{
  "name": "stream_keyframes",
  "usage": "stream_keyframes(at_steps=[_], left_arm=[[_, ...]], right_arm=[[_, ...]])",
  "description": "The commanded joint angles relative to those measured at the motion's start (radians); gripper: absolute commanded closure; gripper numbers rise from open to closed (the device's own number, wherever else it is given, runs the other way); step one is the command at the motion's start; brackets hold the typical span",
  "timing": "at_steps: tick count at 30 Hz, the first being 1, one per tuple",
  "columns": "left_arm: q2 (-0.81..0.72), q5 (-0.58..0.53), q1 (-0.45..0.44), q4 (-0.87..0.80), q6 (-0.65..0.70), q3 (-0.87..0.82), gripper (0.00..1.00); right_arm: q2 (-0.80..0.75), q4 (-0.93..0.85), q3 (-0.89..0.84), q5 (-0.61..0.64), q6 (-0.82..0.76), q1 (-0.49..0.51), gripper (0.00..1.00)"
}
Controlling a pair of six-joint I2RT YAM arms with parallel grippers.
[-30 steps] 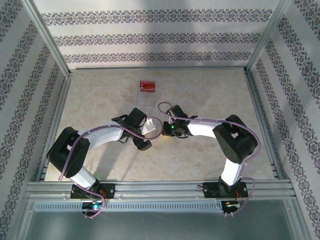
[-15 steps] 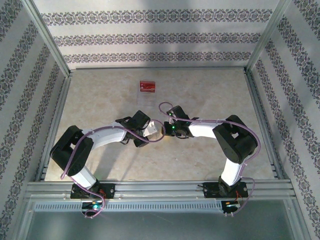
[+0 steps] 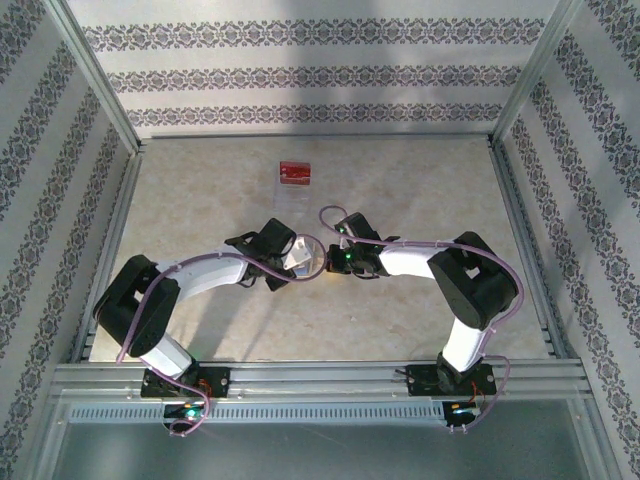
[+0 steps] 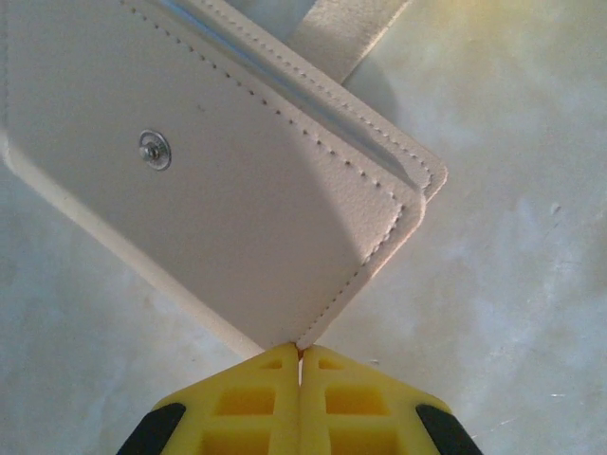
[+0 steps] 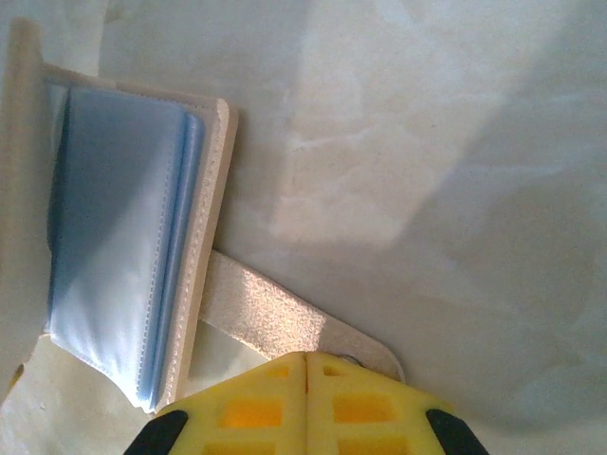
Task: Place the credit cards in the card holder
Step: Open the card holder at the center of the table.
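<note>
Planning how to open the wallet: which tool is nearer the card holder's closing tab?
Right. The right tool is pinched on the closing tab. The left tool grips a corner of the card holder, with the tab on the far side of its body.

A robotics test cell rather than a lived-in room: a small bench (image 3: 210,200) with a marble-look top is boxed in by aluminium posts (image 3: 95,75) and flat panels (image 3: 320,75) of striped patterned wallpaper, and two robot arms (image 3: 410,262) are bolted to slotted metal rails (image 3: 320,378) at its near edge
</note>
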Motion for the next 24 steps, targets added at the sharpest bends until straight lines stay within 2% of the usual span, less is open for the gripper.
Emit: stream_keyframes(at_steps=[1, 8, 14, 21, 24], left_arm=[[-0.032, 0.044, 0.019, 0.017, -0.030, -0.017, 1.00], [-0.044, 0.063, 0.020, 0.017, -0.022, -0.026, 1.00], [-0.052, 0.069, 0.022, 0.019, -0.018, -0.032, 1.00], [-0.057, 0.083, 0.028, 0.015, -0.022, -0.032, 1.00], [-0.063, 0.088, 0.033, 0.016, -0.027, -0.035, 1.00]], right_arm=[[-0.032, -0.039, -0.007, -0.003, 0.020, 0.000, 0.93], [-0.056, -0.022, 0.054, -0.062, 0.058, 0.009, 0.83], [-0.050, 0.013, 0.090, -0.110, 0.088, 0.009, 0.82], [0.046, 0.094, 0.123, -0.180, 0.142, 0.014, 0.95], [0.086, 0.119, 0.142, -0.196, 0.159, 0.025, 0.96]])
